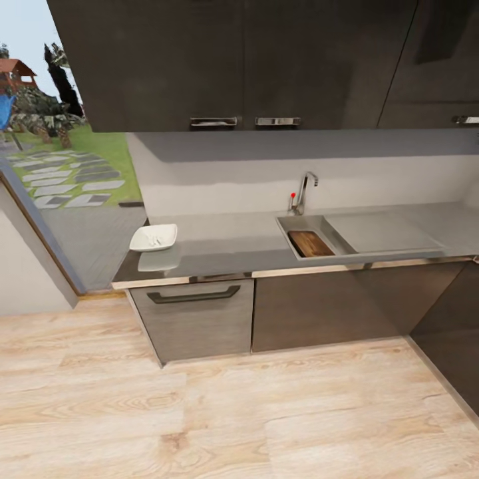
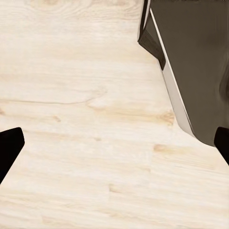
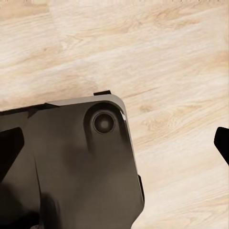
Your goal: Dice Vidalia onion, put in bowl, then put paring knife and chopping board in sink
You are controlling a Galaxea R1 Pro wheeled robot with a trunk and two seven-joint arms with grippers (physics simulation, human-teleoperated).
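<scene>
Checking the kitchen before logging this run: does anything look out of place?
Yes, mildly: the chopping board lies tilted inside the sink basin, and the bowl overhangs the countertop edge.

Head faces countertop (image 1: 226, 246); wrists face floor (image 2: 86, 143)

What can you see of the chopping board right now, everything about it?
The chopping board is a brown wooden rectangle with rounded corners and a darker edge. It lies inside the sink basin and covers much of its floor, long side along the basin, below the chrome tap. Nothing shows on top of it; finer detail is too small to tell.
</scene>
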